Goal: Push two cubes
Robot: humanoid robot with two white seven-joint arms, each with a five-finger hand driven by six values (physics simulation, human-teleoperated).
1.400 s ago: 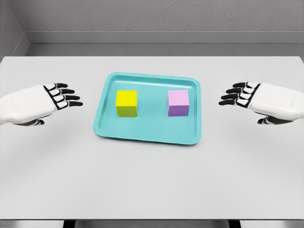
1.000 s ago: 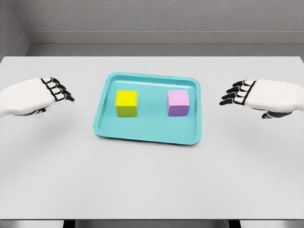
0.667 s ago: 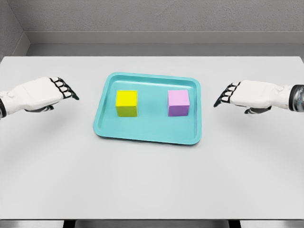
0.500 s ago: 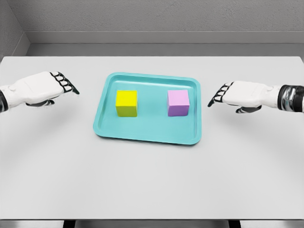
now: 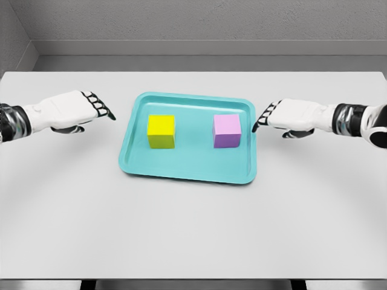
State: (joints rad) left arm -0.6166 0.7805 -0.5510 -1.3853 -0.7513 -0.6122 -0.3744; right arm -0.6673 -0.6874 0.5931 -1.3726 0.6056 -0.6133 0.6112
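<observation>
A teal tray (image 5: 188, 172) sits near the centre of the pale grey surface (image 5: 193, 229), and both cubes rest inside it, well apart from each other. The yellow cube (image 5: 161, 131) lies toward the tray's 9 o'clock side, the pink cube (image 5: 227, 130) toward its 3 o'clock side, each standing flat on the tray floor and clear of the rim. The left hand (image 5: 69, 110) reaches in from 9 o'clock, palm down, its black-jointed fingers (image 5: 100, 107) extended and released, holding nothing; their tips point at the tray and stop short of its left rim, not touching it. The right hand (image 5: 293, 115) comes in from 3 o'clock in a mirrored pose, fingers (image 5: 263, 117) likewise loose and empty, their tips angled down just beside the tray's right rim near the pink cube, though whether they touch the rim cannot be told. Neither hand contacts a cube.
</observation>
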